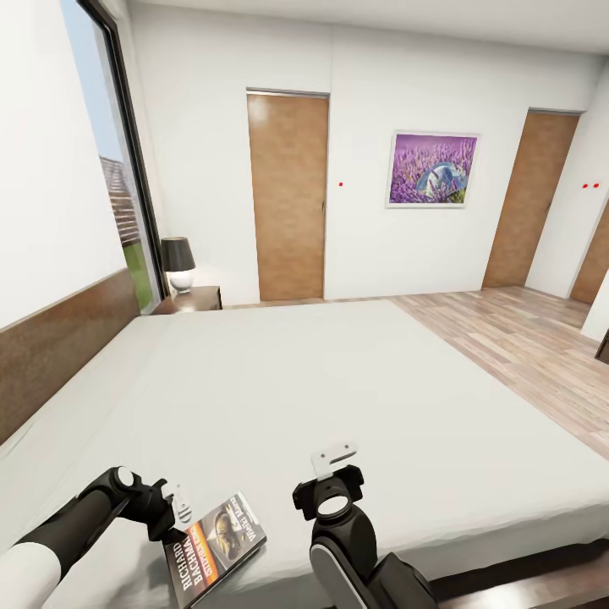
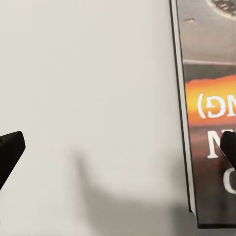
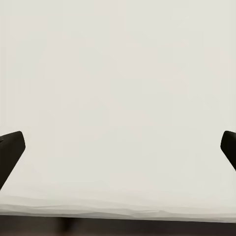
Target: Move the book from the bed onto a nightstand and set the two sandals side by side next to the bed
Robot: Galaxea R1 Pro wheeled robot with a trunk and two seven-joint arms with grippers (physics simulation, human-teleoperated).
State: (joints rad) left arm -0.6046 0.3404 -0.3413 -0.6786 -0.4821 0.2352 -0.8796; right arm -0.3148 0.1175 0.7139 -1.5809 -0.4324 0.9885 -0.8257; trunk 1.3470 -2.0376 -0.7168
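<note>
The book [image 1: 216, 541] lies flat at the near edge of the bed [image 1: 279, 389], its page edge just beside the left gripper [image 1: 179, 505], whose jaws gape wide over mattress and cover. Further right, the right gripper [image 1: 335, 461] hovers open above bare mattress.

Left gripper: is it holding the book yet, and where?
Nothing held. The left gripper is open, straddling the book's page edge on the bed.

Bright, even render; daylight from the window [image 1: 118, 186]. Soft shadow on the bed [image 2: 98, 196], probably the gripper's. Head view bends at edges.
</note>
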